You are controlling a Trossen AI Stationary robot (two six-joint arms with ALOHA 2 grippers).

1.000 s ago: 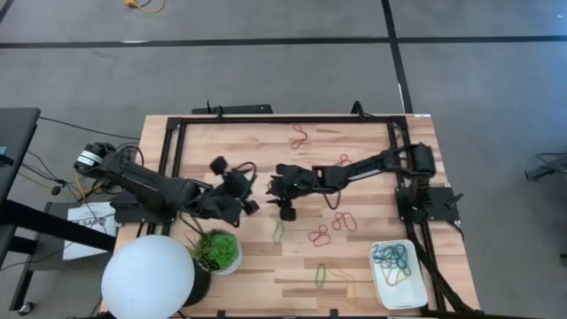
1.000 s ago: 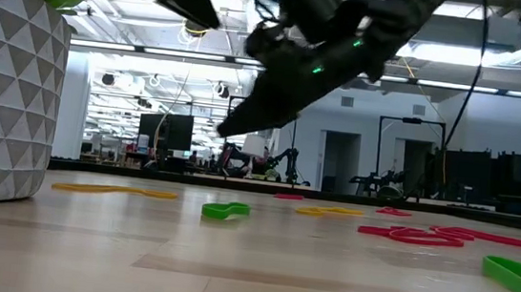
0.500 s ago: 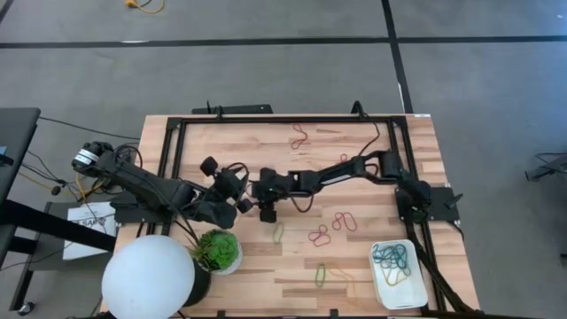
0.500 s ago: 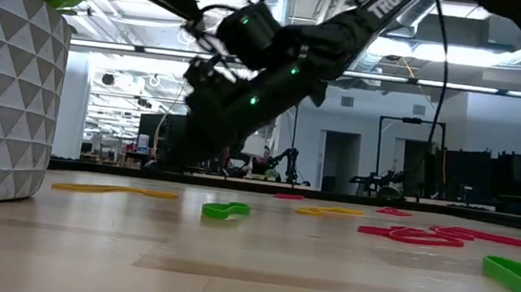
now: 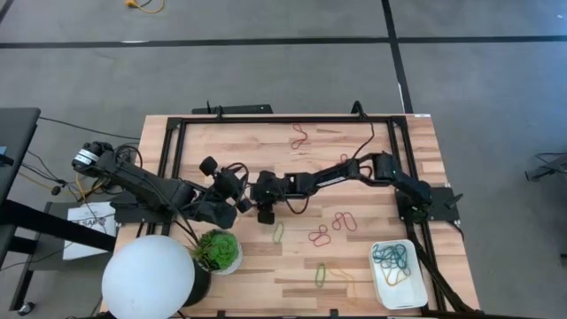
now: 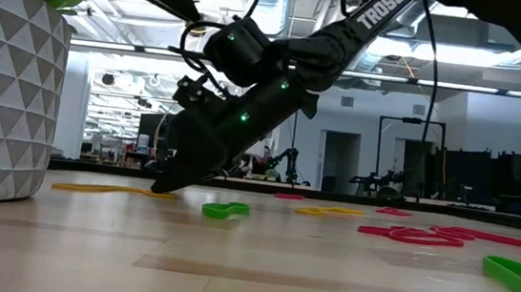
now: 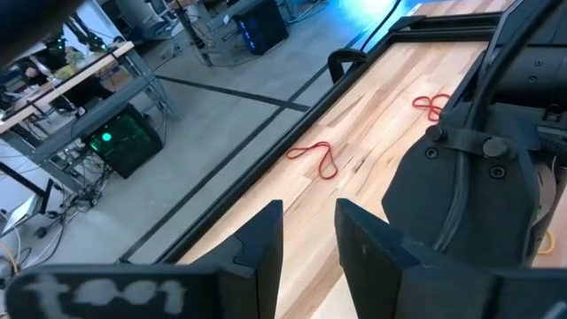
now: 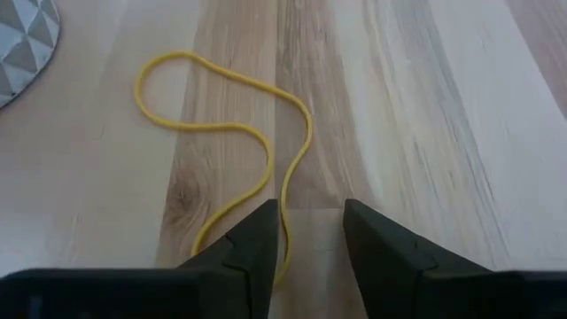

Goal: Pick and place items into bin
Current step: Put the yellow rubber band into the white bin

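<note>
A yellow rubber-band loop (image 8: 221,133) lies flat on the wood, also seen as a yellow band (image 6: 112,189) in the low view. My right gripper (image 8: 306,257) is open and low over the table (image 5: 264,214), its tips (image 6: 162,187) at the board. One end of the loop runs between its fingers. More bands lie about: green (image 5: 278,232), red (image 5: 319,236), red (image 5: 299,136). The white bin (image 5: 416,292) near the table's right near corner holds several bands. My left gripper (image 7: 310,248) is open and raised (image 5: 221,170) just left of the right gripper. My right gripper comes down slanting from the table's right, fingers astride the yellow band's end (image 8: 282,226). One strand runs along the inner side of one finger (image 8: 252,239) and passes under it. I cannot tell whether the fingers touch the band, which lies flat and slack.
A potted plant (image 5: 218,250) in a patterned pot (image 6: 2,92) and a large white ball lamp (image 5: 148,276) stand at the near left. A black frame (image 5: 283,118) runs along the far edge and both sides. Bare wood shows beyond the bands.
My right gripper has swung toward the table's left and come down until its tips reach the board at the yellow band. My left gripper has drawn back a little toward the left. The bands have stayed where they were.
</note>
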